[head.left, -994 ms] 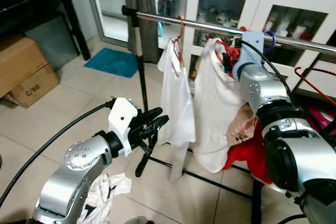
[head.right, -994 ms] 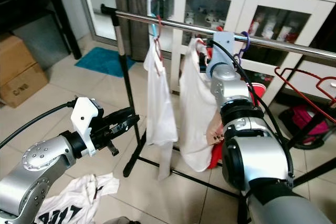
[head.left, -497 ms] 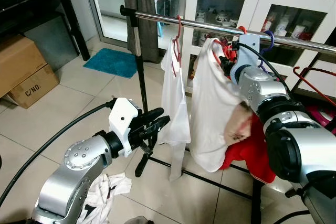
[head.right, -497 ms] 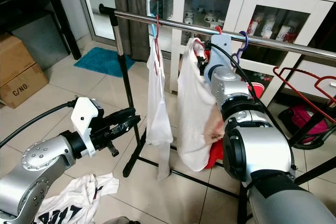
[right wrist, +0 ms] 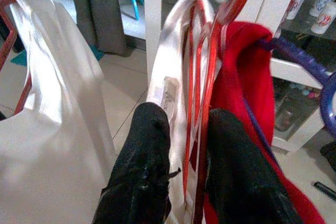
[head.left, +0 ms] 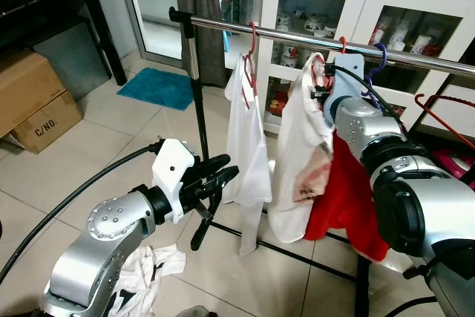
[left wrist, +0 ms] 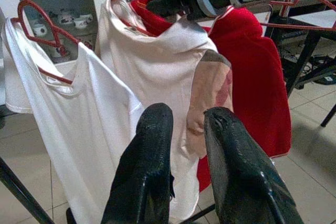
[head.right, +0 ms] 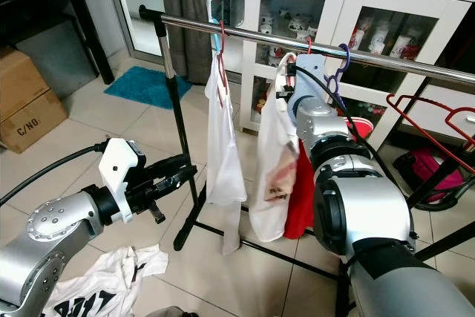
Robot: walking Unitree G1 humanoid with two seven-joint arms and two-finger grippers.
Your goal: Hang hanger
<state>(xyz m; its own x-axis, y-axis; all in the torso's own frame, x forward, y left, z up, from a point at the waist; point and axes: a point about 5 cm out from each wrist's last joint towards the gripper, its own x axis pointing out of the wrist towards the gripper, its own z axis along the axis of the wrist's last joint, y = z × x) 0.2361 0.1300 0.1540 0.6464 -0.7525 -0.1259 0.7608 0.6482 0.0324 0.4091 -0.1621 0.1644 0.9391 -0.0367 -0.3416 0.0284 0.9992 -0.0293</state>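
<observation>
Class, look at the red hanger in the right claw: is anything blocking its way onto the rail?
Nothing visible does. The right claw grips the red hanger carrying a white shirt, and its hook already sits at the rail, between another white shirt and a red garment.

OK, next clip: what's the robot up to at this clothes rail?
The robot is hanging a shirt. Its right claw is up at the metal rail, closed on the red hanger that carries a white shirt with a print; the hook sits at the rail. A plain white shirt hangs to one side and a red garment to the other. The left claw is held out low in front, holding nothing. More white clothing lies on the floor.
</observation>
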